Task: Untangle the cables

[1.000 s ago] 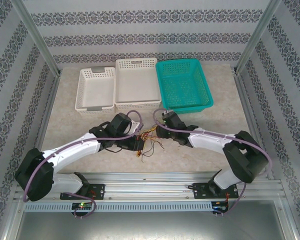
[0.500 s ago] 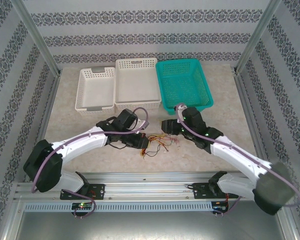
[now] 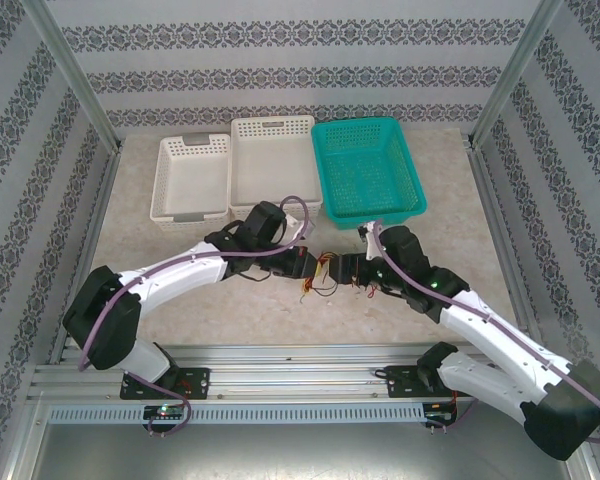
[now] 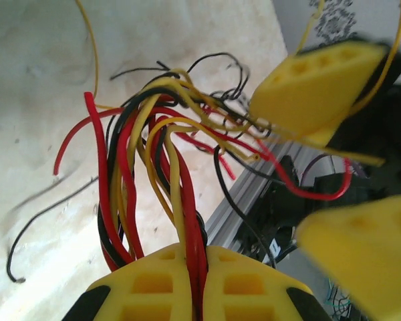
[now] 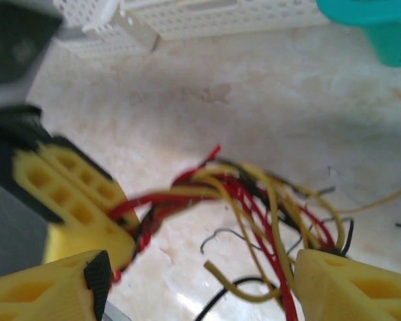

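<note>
The cables (image 3: 325,272) are a light, limp bundle of thin red, yellow and black wires, lying at the centre of the top view below the white basket (image 3: 272,124). The left gripper (image 4: 199,264) is clamped on the bundle's gathered end. The right gripper (image 5: 200,281) has its jaws spread, with wires loose between them. Judged springy and snag-prone — best taken by one free strand near its tip, not at the knot.

In top view the cables (image 3: 327,274) are too small to be told apart. From the right wrist, the left gripper (image 5: 113,217) is blurred and the teal basket (image 5: 381,27) cut off.
</note>
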Available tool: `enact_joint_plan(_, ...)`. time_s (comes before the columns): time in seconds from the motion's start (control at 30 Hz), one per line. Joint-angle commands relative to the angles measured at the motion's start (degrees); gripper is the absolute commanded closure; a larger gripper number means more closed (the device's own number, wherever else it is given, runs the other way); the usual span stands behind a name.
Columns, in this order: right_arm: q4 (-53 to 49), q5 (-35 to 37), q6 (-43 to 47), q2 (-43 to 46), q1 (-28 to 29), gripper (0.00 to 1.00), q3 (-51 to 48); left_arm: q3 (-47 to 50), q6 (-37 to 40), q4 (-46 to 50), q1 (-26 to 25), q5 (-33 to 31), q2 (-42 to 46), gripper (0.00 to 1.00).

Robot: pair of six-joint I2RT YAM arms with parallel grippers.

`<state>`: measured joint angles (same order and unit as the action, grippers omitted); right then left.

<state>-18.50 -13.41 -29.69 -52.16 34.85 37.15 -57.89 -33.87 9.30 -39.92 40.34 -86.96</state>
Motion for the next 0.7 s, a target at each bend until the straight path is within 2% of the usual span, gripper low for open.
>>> enact_joint_plan(0.0,-3.51,5.58,2.73,2.87,3.69,0.27,-1.93,-0.07,-3.02,-8.86,1.72,2.21,1.32,1.00)
enact_joint_plan(0.13,1.65,2.59,-1.16,10.18,4.38,0.26,-5.20,4.97,-9.15,-17.38,3.07,1.00,2.88,1.00)
enact_joint_plan(0.27,1.12,4.89,-6.79,15.72,3.38,0.26,-5.82,10.42,-15.74,-30.13,3.26,0.19,4.55,1.00)
enact_joint_plan(0.47,2.81,-4.25,-18.30,16.82,-1.58,0.26,-6.44,14.45,-22.52,-41.56,3.62,-2.12,6.05,1.00)
enact_joint_plan(0.57,7.99,-7.49,-24.24,17.14,-1.74,0.27,-8.87,19.14,-28.18,-55.27,3.56,-4.56,6.54,1.00)
enact_joint_plan(0.67,13.29,-7.66,-28.27,17.36,-0.88,0.28,-11.87,21.03,-31.87,-64.09,3.62,-5.42,6.03,1.00)
